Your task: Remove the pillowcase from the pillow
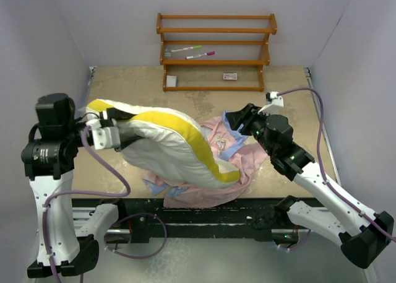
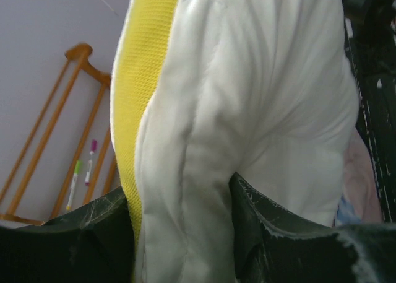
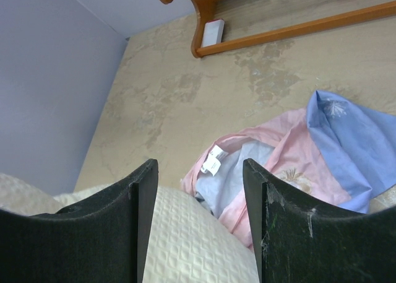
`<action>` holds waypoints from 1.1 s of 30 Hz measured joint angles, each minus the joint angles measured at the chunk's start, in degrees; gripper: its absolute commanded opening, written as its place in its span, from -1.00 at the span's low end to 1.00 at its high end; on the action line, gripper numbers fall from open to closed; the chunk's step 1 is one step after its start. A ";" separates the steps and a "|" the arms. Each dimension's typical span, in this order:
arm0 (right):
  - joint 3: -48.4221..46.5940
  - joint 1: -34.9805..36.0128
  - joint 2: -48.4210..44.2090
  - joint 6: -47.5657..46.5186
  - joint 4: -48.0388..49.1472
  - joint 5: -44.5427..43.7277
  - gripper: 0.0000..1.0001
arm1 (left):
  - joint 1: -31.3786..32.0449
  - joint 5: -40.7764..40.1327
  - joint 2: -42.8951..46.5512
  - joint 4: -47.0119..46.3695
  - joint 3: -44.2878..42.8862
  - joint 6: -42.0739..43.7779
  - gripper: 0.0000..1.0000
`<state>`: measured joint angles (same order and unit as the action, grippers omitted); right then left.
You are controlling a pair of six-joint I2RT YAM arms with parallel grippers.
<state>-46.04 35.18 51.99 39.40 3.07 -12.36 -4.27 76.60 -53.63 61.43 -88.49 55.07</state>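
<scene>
Large puffy cream-white quilted pillow [image 1: 162,148] with a broad yellow side band [image 1: 185,125], at the middle of the mottled tan table [image 1: 136,85]. Lies slanted: left end raised at the left gripper [image 1: 120,128], right end down on the crumpled cloth. Sits outside its cover, bare fabric showing along the whole top.

Thin crumpled pillowcase [image 1: 238,150], pale pink inside and light blue outside. Sprawls on the table partly under the pillow's lower end and out to its right, with a pink edge also poking out at the near side. Carries a small white sewn-in label [image 3: 213,159] at a pink fold, seen from the right wrist.

From the left wrist camera: 2 black fingers [image 2: 291,239] part-way apart, with a thick fold of the pillow filling the gap and touching both. Clamped on that fold.

Hovering over the pink cloth just right of the pillow: the right gripper [image 1: 230,119]. Stands roughly half open, with 2 black fingers [image 3: 291,233] apart and nothing between them.

Stepped brown wooden rack [image 1: 216,30] against the back wall, well apart from the pillow. Holds 2 marker pens [image 1: 185,49] on a middle shelf.
</scene>
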 measured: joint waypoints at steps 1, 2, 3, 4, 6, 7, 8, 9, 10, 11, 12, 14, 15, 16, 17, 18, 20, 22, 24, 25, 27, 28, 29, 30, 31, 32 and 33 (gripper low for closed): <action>0.00 0.00 0.00 -0.02 0.09 0.07 0.19 | 1.01 -1.84 -0.24 3.96 0.70 4.59 0.05; 0.00 0.00 0.00 -0.04 0.20 0.11 0.19 | 1.60 -4.31 -0.07 7.50 3.13 10.64 0.04; 0.00 0.00 0.00 -0.04 0.24 0.15 0.19 | 1.95 -7.28 0.70 10.27 6.25 15.87 0.01; 0.00 0.00 0.00 -0.04 0.24 0.20 0.19 | 2.16 -10.93 2.27 12.59 10.78 21.55 -0.03; 0.00 0.00 -0.04 -0.02 0.24 0.39 0.19 | 2.16 -19.87 5.77 16.76 21.33 30.99 -0.09; 0.00 0.00 -0.11 -0.02 0.24 0.48 0.19 | 2.16 -23.54 7.37 18.67 25.22 34.05 -0.12; 0.04 0.00 -0.26 -0.02 0.24 0.59 0.19 | 2.21 -27.23 9.42 20.09 29.44 37.29 -0.15; 0.15 0.00 -0.50 -0.02 0.24 0.66 0.19 | 2.29 -29.86 11.32 20.52 32.61 39.65 -0.18; 0.28 0.00 -0.74 -0.02 0.26 0.85 0.19 | 2.45 -32.09 12.98 20.02 35.17 41.94 -0.21; 0.46 0.00 -1.09 0.00 0.28 1.03 0.19 | 2.51 -33.90 14.91 18.80 37.05 43.89 -0.26; 0.66 0.00 -1.42 0.02 0.26 1.22 0.19 | 2.54 -35.39 16.59 17.03 38.49 45.48 -0.29; 1.01 0.00 -1.86 0.02 0.31 1.40 0.19 | 2.56 -37.29 18.58 12.59 40.85 47.54 -0.32; 1.38 0.00 -2.21 0.04 0.31 1.42 0.19 | 2.58 -38.01 19.30 9.66 42.25 48.13 -0.33; 1.62 0.00 -2.43 0.07 0.22 1.42 0.19 | 2.58 -38.34 19.85 7.17 43.34 48.26 -0.35; 2.01 0.00 -2.62 0.09 0.28 1.42 0.19 | 2.58 -38.56 20.52 3.65 44.68 48.17 -0.37; 2.32 0.00 -2.80 0.13 0.26 1.42 0.19 | 2.58 -38.51 21.14 0.00 45.88 47.95 -0.41; 2.95 0.00 -2.95 0.28 0.28 1.44 0.19 | 2.58 -37.99 22.08 -9.77 48.04 46.23 -0.55; 3.48 0.00 -2.89 0.46 0.24 1.49 0.19 | 2.58 -37.24 22.25 -20.26 49.46 44.33 -0.62; 3.85 0.00 -2.71 0.55 0.28 1.53 0.19 | 2.58 -35.76 21.79 -31.04 50.16 42.73 -0.67; 3.96 0.00 -2.54 0.61 0.35 1.53 0.20 | 2.58 -34.97 21.40 -35.28 50.25 42.16 -0.68; 4.00 0.00 -2.08 0.76 0.55 1.53 0.21 | 2.56 -32.89 20.15 -46.18 50.51 40.89 -0.69; 4.00 0.00 -1.75 0.83 0.83 1.53 0.21 | 2.56 -32.00 19.58 -50.42 50.58 40.41 -0.69; 4.02 0.00 -1.55 0.90 1.03 1.55 0.23 | 2.58 -30.99 18.88 -54.82 50.60 40.15 -0.69; 4.09 0.00 -1.31 0.94 1.29 1.62 0.24 | 2.58 -30.14 18.18 -58.36 50.60 40.04 -0.67; 4.17 0.00 -1.20 0.94 1.42 1.64 0.25 | 2.58 -29.66 17.59 -60.70 50.60 40.06 -0.55; 4.33 0.00 -1.09 0.96 1.64 1.62 0.27 | 2.58 -29.31 17.14 -62.03 50.60 40.13 -0.27; 4.44 0.00 -1.01 0.98 1.66 1.62 0.28 | 2.58 -29.24 16.81 -62.51 50.60 40.24 0.21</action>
<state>-41.60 35.18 50.98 40.38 4.73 -10.74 -1.69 47.35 -36.82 -1.08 -37.89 95.31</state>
